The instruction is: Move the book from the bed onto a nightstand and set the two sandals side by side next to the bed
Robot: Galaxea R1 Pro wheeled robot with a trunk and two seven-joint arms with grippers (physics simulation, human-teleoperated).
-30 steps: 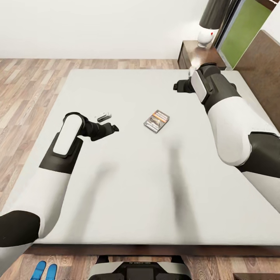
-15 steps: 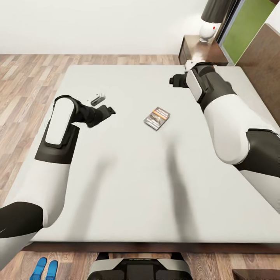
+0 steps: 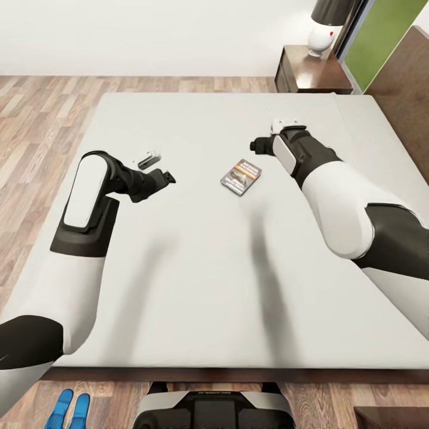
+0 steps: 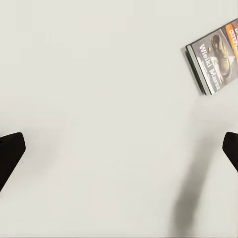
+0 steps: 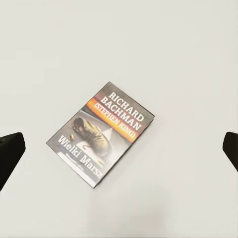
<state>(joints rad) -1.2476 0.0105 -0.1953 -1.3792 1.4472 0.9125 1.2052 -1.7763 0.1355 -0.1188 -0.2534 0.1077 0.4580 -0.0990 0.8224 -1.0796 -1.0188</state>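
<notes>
The book (image 3: 241, 177) is lying flat on the bed (image 3: 196, 268), a little above the centre of the head frame, its cover facing up. The right tool (image 3: 257, 145) is hovering just to the upper right of the book, apart from it. In the right wrist frame the book (image 5: 100, 134) is sitting mid-frame between the two dark fingertips (image 5: 10, 151), which are standing wide apart with nothing held. The left tool (image 3: 167, 177) is hanging over the mattress at the left-centre of the head frame, well apart from the book; its fingertips (image 4: 11, 153) are likewise spread wide, and the book (image 4: 213, 58) is showing at the upper right of that frame. The nightstand (image 3: 313, 74) is standing at the upper right, a lamp (image 3: 325, 24) on it. The sandals (image 3: 70, 408) are lying side by side on the floor (image 3: 36, 131) at the lower left corner.
</notes>
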